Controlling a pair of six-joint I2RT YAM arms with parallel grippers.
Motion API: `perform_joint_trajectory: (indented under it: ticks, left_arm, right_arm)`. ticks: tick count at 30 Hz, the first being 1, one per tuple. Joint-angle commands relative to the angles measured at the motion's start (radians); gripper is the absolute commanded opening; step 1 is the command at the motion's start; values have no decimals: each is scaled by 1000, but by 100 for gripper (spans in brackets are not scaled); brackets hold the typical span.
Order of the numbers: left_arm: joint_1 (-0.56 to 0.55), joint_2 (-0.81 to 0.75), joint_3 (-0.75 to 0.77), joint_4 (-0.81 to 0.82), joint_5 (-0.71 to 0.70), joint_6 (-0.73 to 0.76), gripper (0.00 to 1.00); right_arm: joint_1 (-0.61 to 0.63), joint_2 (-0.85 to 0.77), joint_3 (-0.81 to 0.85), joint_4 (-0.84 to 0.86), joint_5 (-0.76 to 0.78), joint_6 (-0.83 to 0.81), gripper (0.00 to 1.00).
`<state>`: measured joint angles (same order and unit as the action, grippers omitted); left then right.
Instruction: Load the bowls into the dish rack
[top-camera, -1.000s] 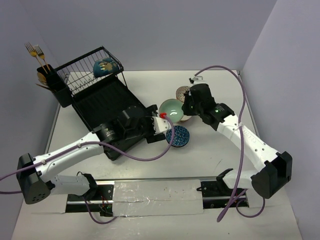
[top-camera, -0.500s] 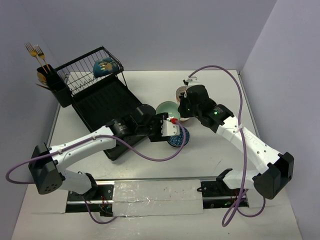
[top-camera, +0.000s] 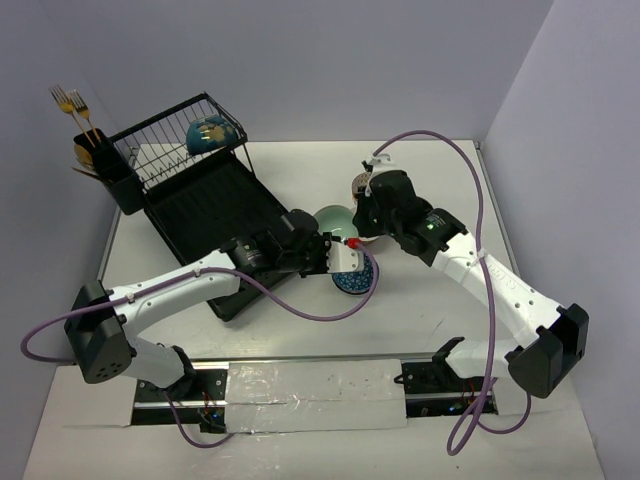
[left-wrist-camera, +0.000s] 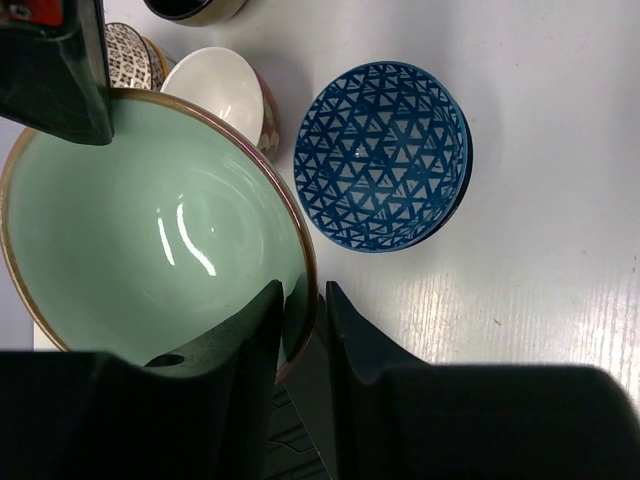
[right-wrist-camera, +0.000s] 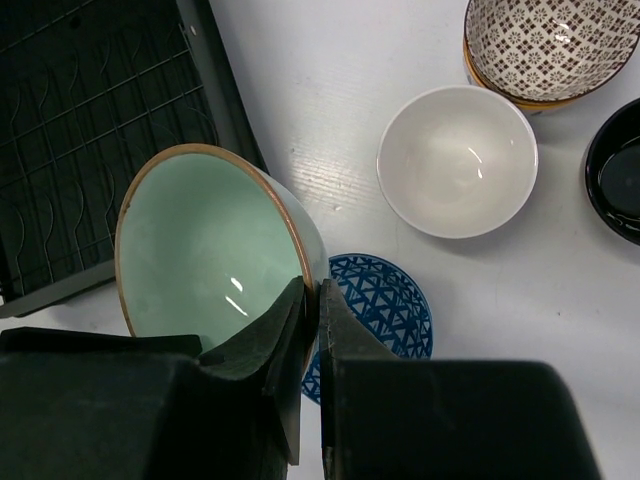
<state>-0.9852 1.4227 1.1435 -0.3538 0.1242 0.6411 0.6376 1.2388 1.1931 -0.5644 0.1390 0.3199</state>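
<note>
Top external: white table (top-camera: 450, 175), lilac walls (top-camera: 350, 60); dish rack (top-camera: 200, 195) back-left.

Bowls (top-camera: 356, 279) right of dish rack (top-camera: 208, 200)

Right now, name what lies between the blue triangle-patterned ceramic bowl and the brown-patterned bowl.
A plain cream ceramic bowl, sitting upright; both wrist views show it.

- mint green bowl (left-wrist-camera: 150, 230): pale green glaze, thin brown rim
- blue bowl (left-wrist-camera: 382, 155): dark blue with a white lattice of triangles
- cream bowl (right-wrist-camera: 456, 160): plain off-white
- patterned bowl (right-wrist-camera: 548, 40): small brown motifs on white, ochre outside
- teal bowl (top-camera: 213, 133): gold patches
- dish rack (top-camera: 200, 205): black
</note>
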Motion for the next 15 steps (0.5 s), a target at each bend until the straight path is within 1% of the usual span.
perform_joint_trajectory:
  ticks: [1, 8, 11, 12, 15]
  left_arm:
    - [-12, 4, 25, 22, -17, -3, 29]
    - [-18, 5, 5, 39, -55, -9, 20]
    - [-24, 5, 1, 41, -78, -17, 8]
    - [-27, 5, -1, 41, -84, -20, 0]
    - [-27, -10, -13, 50, -101, -26, 0]
  right_arm:
    - [10, -19, 82, 86, -1, 16, 0]
    - [14, -13, 88, 90, -22, 27, 0]
    - [14, -9, 94, 95, -42, 30, 0]
    - [14, -7, 95, 95, -44, 31, 0]
    - [14, -7, 95, 97, -47, 30, 0]
